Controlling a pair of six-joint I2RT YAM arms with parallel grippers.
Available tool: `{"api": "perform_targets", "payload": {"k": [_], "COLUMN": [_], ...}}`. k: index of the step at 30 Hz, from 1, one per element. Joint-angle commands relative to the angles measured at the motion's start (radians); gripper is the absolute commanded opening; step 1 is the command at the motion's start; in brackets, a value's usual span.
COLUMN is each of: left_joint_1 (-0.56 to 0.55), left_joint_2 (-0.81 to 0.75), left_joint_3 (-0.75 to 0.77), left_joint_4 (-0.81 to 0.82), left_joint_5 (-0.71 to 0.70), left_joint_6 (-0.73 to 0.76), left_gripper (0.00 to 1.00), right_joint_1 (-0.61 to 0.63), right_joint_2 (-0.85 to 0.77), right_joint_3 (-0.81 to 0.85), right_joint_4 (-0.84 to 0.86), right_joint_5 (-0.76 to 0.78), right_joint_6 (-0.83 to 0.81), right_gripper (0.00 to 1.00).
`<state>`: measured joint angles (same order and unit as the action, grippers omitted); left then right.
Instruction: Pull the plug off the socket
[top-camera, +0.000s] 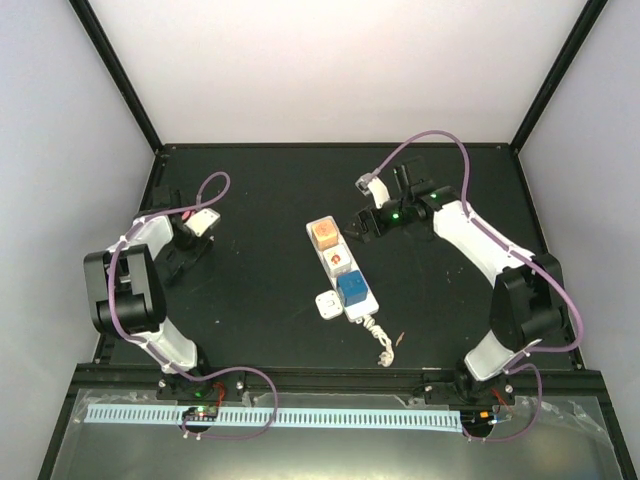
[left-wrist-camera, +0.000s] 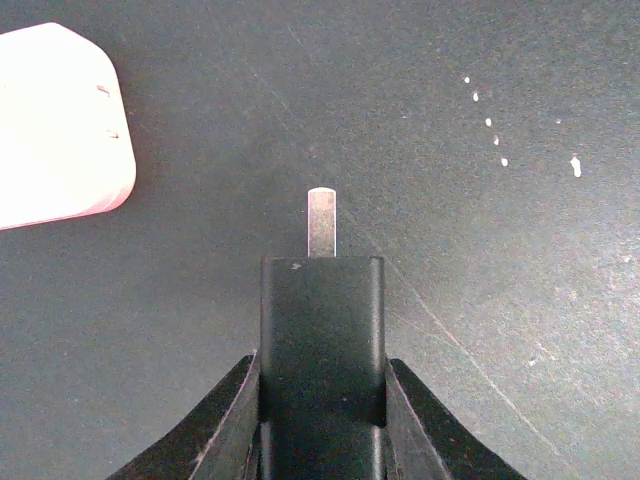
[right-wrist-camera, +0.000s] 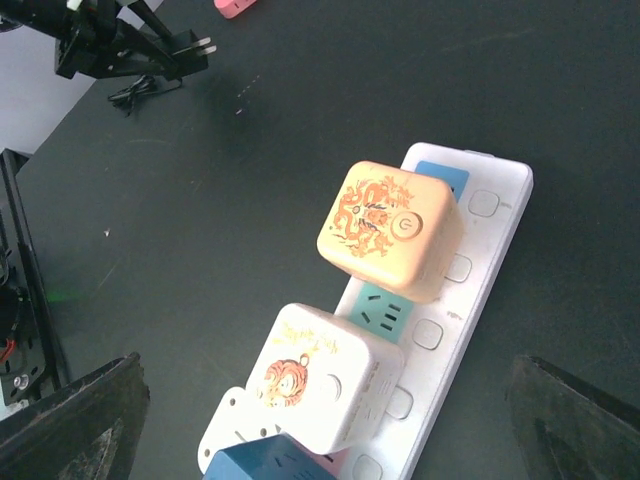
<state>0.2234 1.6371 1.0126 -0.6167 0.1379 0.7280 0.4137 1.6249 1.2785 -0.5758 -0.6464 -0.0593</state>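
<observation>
The socket is a long white power strip (top-camera: 345, 282) lying at the table's middle, also in the right wrist view (right-wrist-camera: 480, 270). An orange cube plug (right-wrist-camera: 390, 228), a white tiger cube plug (right-wrist-camera: 320, 375) and a blue cube plug (right-wrist-camera: 265, 465) sit in it. My right gripper (top-camera: 366, 222) is open beside the strip's far end, and its fingers (right-wrist-camera: 95, 410) stand wide apart. My left gripper (top-camera: 186, 250) is far left of the strip, shut on a black plug (left-wrist-camera: 322, 320) with a bare metal prong (left-wrist-camera: 321, 222).
A pink-white cube adapter (left-wrist-camera: 55, 125) lies ahead-left of the black plug, also in the top view (top-camera: 206, 222). A small white adapter (top-camera: 327, 305) lies against the strip's near left side. The bundled white cord (top-camera: 379, 338) trails toward the front edge.
</observation>
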Motion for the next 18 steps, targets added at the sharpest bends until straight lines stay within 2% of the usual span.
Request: {"api": "perform_targets", "payload": {"k": [1, 11, 16, 18], "left_joint_1": [0.005, 0.005, 0.005, 0.005], "left_joint_2": [0.03, 0.071, 0.07, 0.064], "left_joint_3": [0.04, 0.057, 0.066, 0.067], "left_joint_4": [0.006, -0.011, -0.032, -0.037], "left_joint_5": [0.011, 0.042, 0.061, 0.062], "left_joint_6": [-0.009, -0.021, -0.018, -0.018], "left_gripper": [0.27, 0.34, 0.44, 0.51], "right_joint_1": [-0.01, -0.012, -0.01, -0.012], "right_joint_2": [-0.033, -0.079, -0.085, -0.084], "right_joint_3": [-0.026, -0.08, -0.104, -0.108], "right_joint_4": [-0.027, -0.053, -0.025, -0.019], "right_joint_5": [-0.029, -0.016, -0.017, -0.019], "right_joint_6": [-0.036, -0.075, -0.06, -0.056], "right_gripper": [1.0, 1.0, 1.0, 1.0]}}
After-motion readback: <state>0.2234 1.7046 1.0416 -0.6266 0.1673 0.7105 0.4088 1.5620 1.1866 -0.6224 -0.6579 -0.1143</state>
